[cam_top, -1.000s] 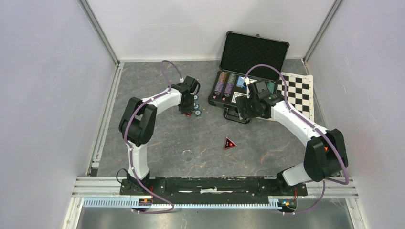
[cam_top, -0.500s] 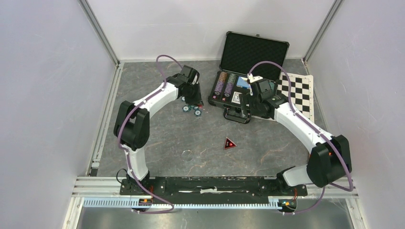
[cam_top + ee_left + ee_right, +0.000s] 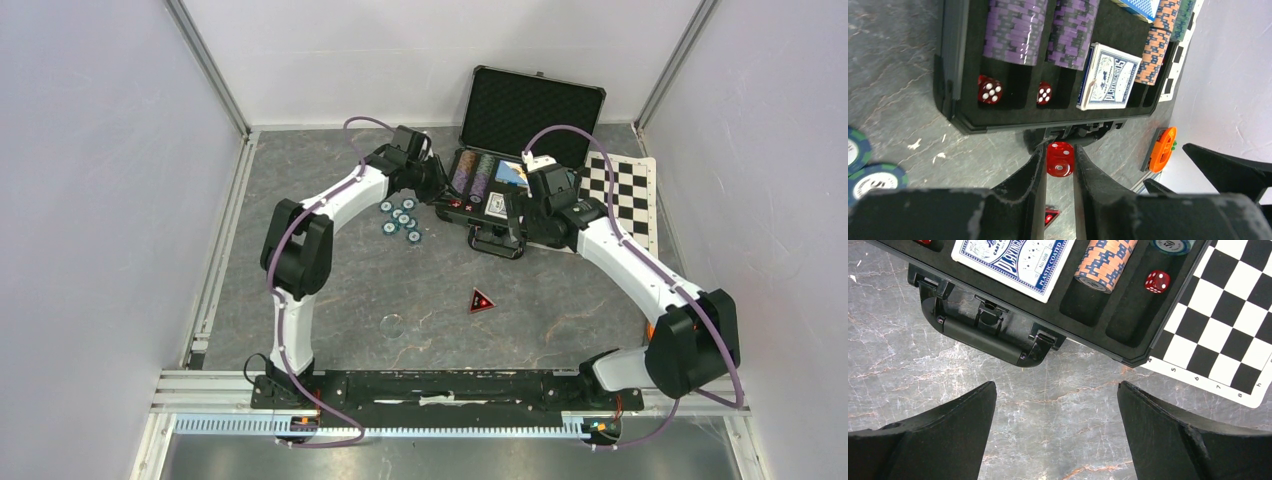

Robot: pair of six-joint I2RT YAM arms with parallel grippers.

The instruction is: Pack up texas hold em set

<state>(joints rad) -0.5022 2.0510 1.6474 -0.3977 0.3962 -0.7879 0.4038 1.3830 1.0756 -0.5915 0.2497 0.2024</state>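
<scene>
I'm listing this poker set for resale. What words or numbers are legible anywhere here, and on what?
"PLAYING CARDS", "PLASTIC COATED": blue-and-white card deck box.
"50": teal poker chip at the frame's top edge, right wrist view.
"5", "7", "8": white border of the black-and-white checkered mat.
Faces of the loose teal chips: too blurred to read.

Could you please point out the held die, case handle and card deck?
held die (image 3: 1060,159), left wrist, front face
case handle (image 3: 982,339), right wrist, grip bar
card deck (image 3: 1110,76), left wrist, box face

White-shelled arms (image 3: 335,203) with black joints — looping purple cables (image 3: 560,127), matte black gripper fingers (image 3: 923,440).
</scene>
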